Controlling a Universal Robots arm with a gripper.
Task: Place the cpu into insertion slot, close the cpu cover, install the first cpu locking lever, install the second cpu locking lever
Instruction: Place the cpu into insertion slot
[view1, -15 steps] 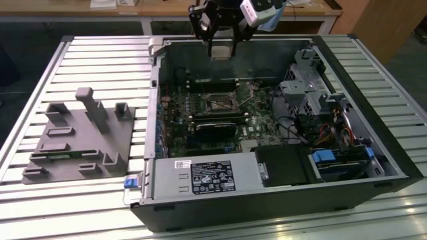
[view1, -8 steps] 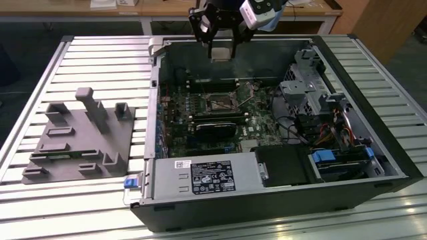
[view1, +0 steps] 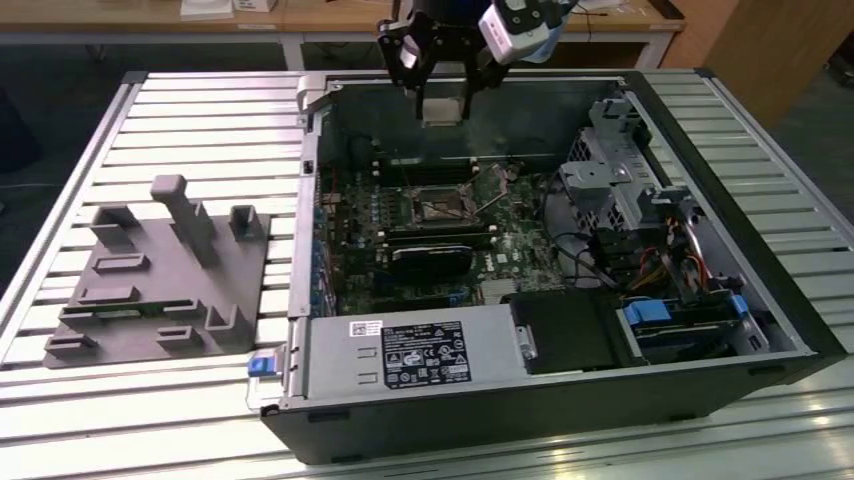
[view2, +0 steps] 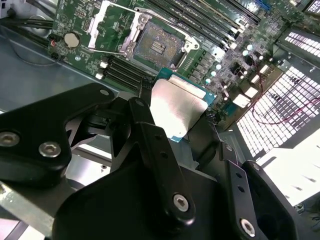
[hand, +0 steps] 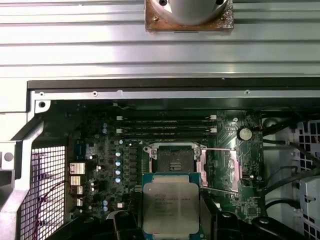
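Observation:
My gripper (view1: 441, 100) hangs above the back of the open computer case (view1: 310, 200), shut on the cpu (view1: 441, 108). In both wrist views the cpu (hand: 171, 207) is a flat silver square with a green edge, pinched between black fingers (view2: 150, 145). It is held in the air, apart from the motherboard. The insertion slot (hand: 172, 162) lies open on the board below, with its contact field showing (view2: 157, 45). The cpu cover (hand: 220, 170), a thin metal frame, is swung open beside the slot (view2: 112, 27). Thin wire locking levers (hand: 217, 150) stand raised along it.
Memory slots (hand: 165, 127) run just beyond the slot. A black card (view1: 434, 260), the power supply (view1: 400, 355) and a drive cage with cables (view1: 627, 200) fill the case. A grey fixture block (view1: 154, 280) sits on the slatted table at the exterior view's left.

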